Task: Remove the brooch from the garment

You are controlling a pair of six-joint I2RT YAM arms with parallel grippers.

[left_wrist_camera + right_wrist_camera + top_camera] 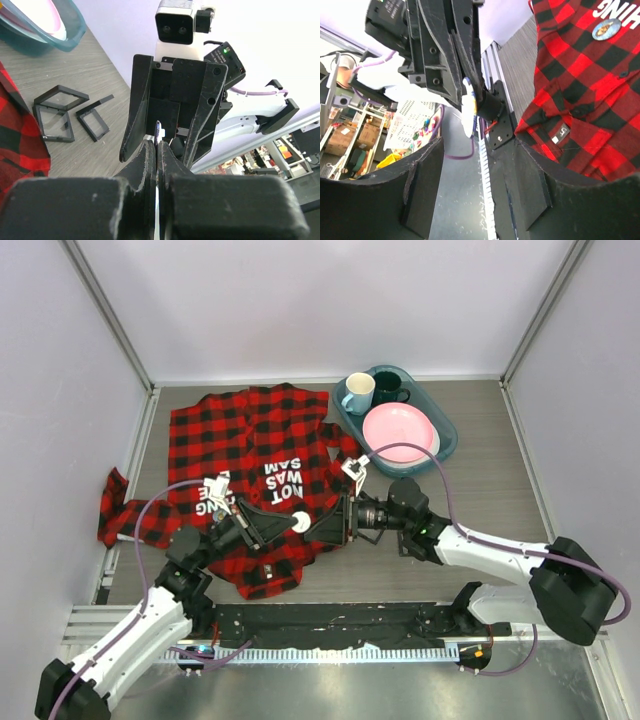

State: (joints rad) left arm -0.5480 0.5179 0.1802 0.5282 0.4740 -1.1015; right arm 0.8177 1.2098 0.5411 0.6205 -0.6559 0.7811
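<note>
The brooch is off the cloth and up in the air, over the near hem of the garment, roughly midway between the two arms. The left fingers are pressed together on it, pinching its flat faces. The right fingers stand spread wide, one either side of the disc and, as far as I can see, not touching it. So the left arm has it. The right one, I'd say, only needs to draw straight back to the right without clipping the rim.

From above, the brooch is just a pale dot between the black fingers. The right wrist view shows it edge-on, and also a second round badge lying on the shirt by the lettering. The left wrist view shows two small black frames on the table.
</note>
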